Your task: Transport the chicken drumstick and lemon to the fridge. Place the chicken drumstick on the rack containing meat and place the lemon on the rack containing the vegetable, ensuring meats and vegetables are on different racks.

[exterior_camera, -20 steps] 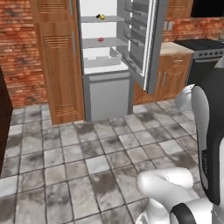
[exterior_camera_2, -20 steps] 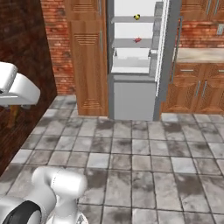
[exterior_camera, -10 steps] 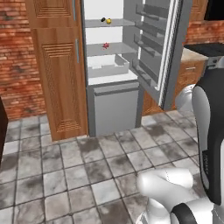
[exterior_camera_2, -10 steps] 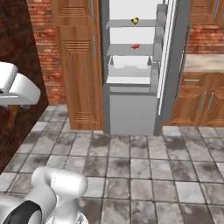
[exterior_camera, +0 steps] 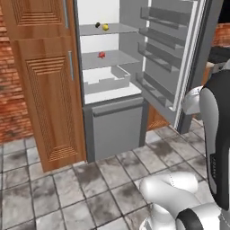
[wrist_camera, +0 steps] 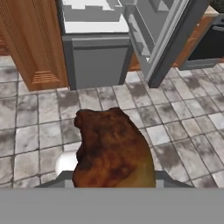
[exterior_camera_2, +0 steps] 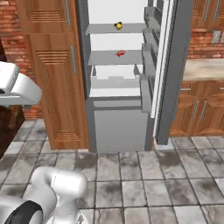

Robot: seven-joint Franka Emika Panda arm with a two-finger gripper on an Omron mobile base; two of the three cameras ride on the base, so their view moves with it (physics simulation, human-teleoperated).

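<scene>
Two shelves show in the open fridge (exterior_camera: pixel 112 130): the rack containing the vegetable (exterior_camera: pixel 114 30) carries the lemon (exterior_camera: pixel 105 27) just beside the dark vegetable (exterior_camera: pixel 97 25), and the lower shelf (exterior_camera: pixel 110 59) carries the red meats (exterior_camera: pixel 102 55). Folded low over the tiled floor (wrist_camera: pixel 35 131), the arm has its hand pointing toward the fridge base, fingers set wide around the chicken drumstick (wrist_camera: pixel 113 153), whose brown bulk shows between them in the hand view.
</scene>
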